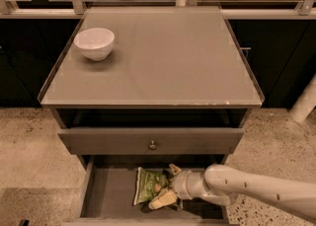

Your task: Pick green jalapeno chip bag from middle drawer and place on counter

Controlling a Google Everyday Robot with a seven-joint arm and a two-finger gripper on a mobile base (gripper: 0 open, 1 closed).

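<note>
The green jalapeno chip bag point(147, 185) lies flat on the floor of the open middle drawer point(109, 190), near its centre. My gripper point(163, 186) reaches in from the right on a pale arm, low inside the drawer. Its fingers are spread, one point(173, 169) at the bag's upper right corner and one point(162, 200) over its lower right corner, so the bag's right edge sits between them. The bag rests on the drawer floor. The counter point(173, 57) above is wide and grey-beige with a thin raised rim.
A white bowl point(94, 43) stands at the counter's back left. The upper drawer front point(152, 141) with a small round knob overhangs the back of the middle drawer. Speckled floor lies on both sides, and a white post point(305, 102) stands at the right.
</note>
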